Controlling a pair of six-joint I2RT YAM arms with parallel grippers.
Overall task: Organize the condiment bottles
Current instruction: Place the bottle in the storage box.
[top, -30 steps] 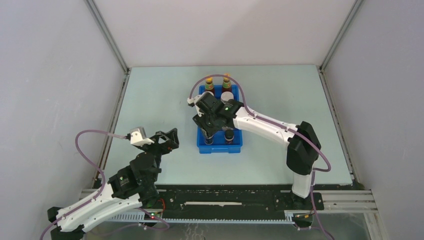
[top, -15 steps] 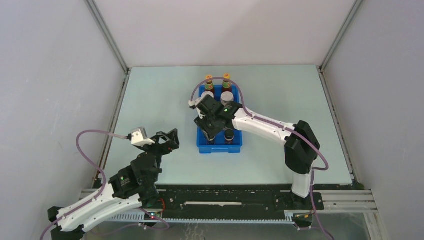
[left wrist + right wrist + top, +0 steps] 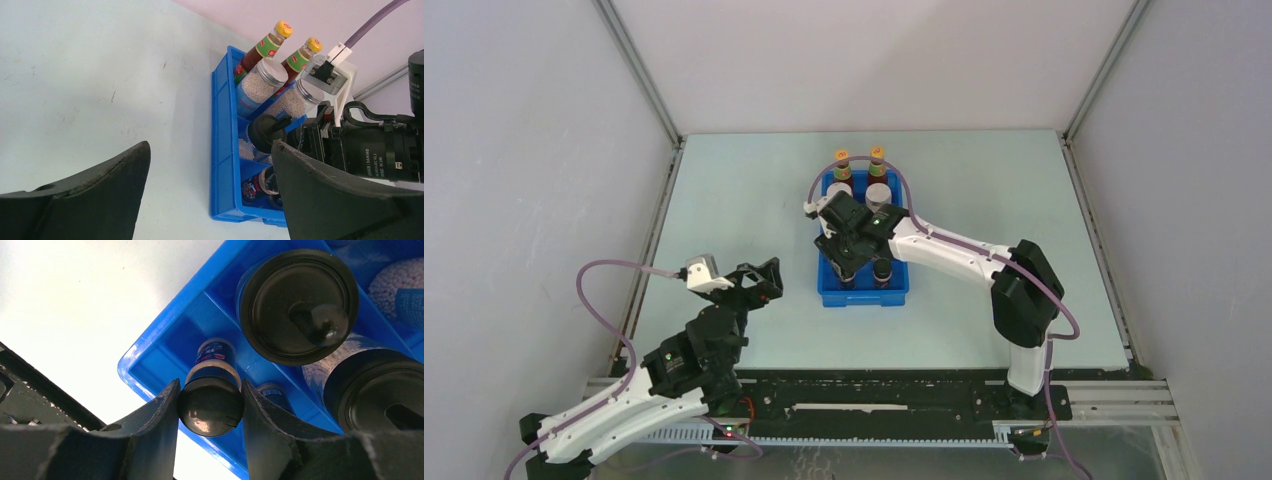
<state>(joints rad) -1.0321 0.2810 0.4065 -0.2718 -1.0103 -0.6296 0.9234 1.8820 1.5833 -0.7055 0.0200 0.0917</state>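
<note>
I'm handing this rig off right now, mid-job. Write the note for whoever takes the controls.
Right gripper: shut on the cap of a tiny dark jar, at the near end of the blue tray; unclear whether the jar has touched down.
Left gripper: open, empty, over the table left of the tray.
In the tray: two red sauce bottles at the far end, then two grey-lidded jars, two black-lidded jars, and the second tiny jar beside the held one.
Done: seven bottles placed.
Left: seat and release the last jar, then withdraw.
</note>
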